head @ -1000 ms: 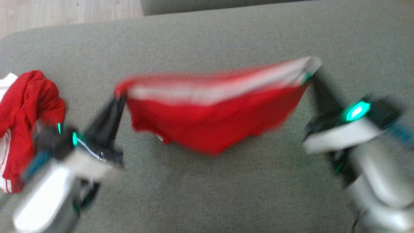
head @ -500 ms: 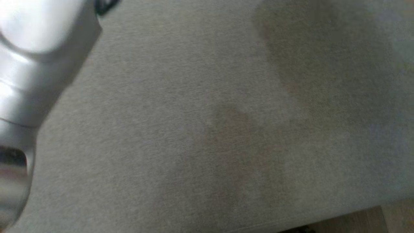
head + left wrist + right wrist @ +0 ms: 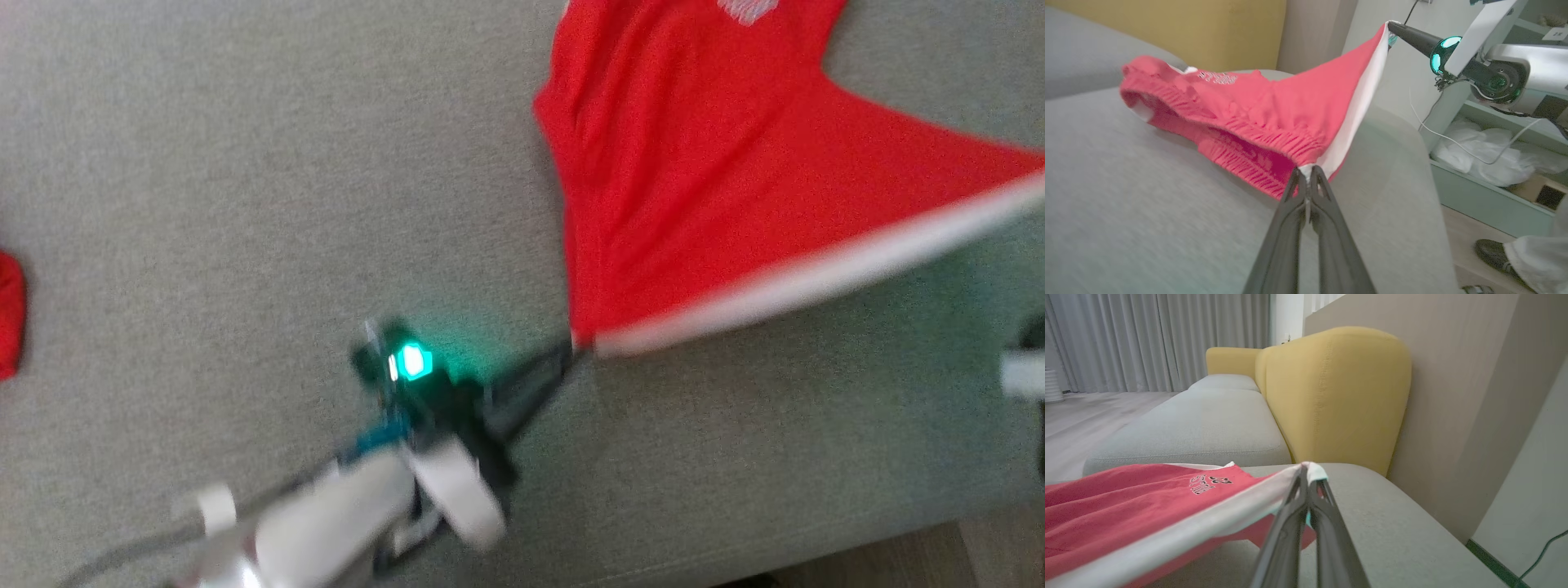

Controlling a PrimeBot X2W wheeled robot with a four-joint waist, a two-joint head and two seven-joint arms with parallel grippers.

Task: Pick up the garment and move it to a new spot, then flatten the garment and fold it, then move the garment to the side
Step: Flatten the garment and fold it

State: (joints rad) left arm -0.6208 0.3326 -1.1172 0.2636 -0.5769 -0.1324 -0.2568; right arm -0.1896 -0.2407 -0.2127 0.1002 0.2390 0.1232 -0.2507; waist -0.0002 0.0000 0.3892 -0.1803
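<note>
We see the garment (image 3: 694, 180), a pair of red shorts with a white stripe down one side. It is stretched out over the grey sofa seat (image 3: 245, 204) and partly lies on it. The left claw (image 3: 1308, 173) is pinched tight on the corner where the gathered waistband meets the white stripe, its two dark fingers meeting with the cloth caught at the tips. The right claw (image 3: 1308, 473) is clamped just as tightly on the other end of the stripe, with a fold of white cloth wrapped over its tips.

Between the two claws the striped edge runs taut and straight, lifted off the sofa seat. The right claw's end stands higher above the seat than the left claw's (as far as the left wrist view lets us judge). From that raised edge the red cloth slopes down. Its far part, with the printed lettering (image 3: 1208, 482), rests on the sofa seat on the side toward the yellow backrest (image 3: 1331, 400).

The head view is blurred, so we cannot make out finer creases. Another red cloth (image 3: 10, 314) lies on the sofa seat well apart from the garment, on the left claw's side.

Past the end of the sofa seat on the right claw's side, a pale green shelf (image 3: 1486, 192) holds white bags (image 3: 1486, 159). A person's foot (image 3: 1490, 251) in a dark shoe stands on the floor near the seat's corner. Grey curtains (image 3: 1147, 339) hang beyond the far end of the sofa.
</note>
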